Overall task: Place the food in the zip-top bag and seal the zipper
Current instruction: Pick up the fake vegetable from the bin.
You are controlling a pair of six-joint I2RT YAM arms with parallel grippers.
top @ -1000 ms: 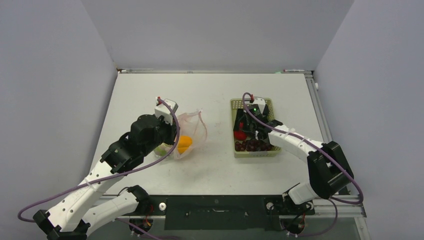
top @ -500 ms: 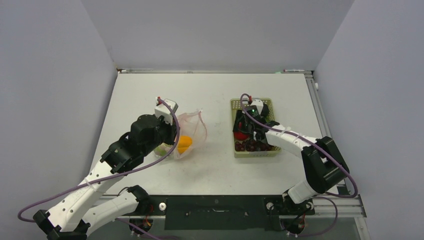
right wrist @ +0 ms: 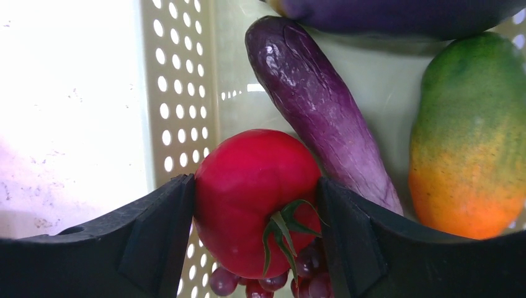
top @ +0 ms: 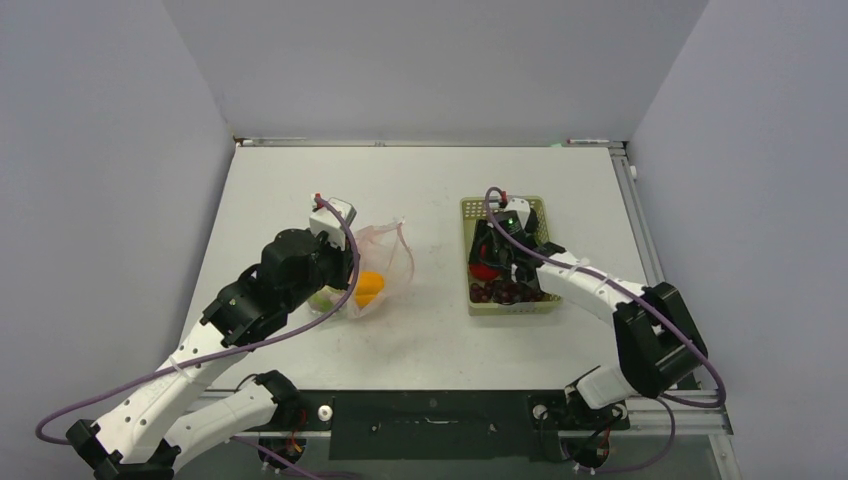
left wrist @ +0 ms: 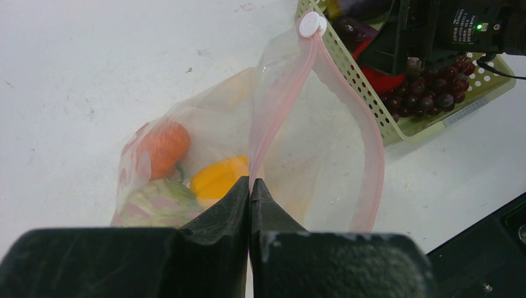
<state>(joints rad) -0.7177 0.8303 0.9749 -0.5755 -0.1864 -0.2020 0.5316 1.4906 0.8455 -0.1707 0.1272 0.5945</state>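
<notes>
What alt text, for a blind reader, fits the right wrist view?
The right pincer presses its black fingers against both sides of a round red toy tomato inside a pale yellow-green perforated plastic basket. A long purple eggplant and green-orange fruit lie beyond.

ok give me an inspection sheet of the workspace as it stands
surface: white table, a few faint marks.
job's things: clear bag with its mouth open, pink zipper unsealed; orange, yellow pepper and a green piece inside. Tomato, eggplant and grapes in the basket.
clutter: nothing seen.
grippers: left gripper shut on the bag's mouth edge; right gripper closed on the tomato, a finger against each side.
cables: purple cable looped along each arm.
surroundings: grey walls, metal rail at the table's right edge.
</notes>
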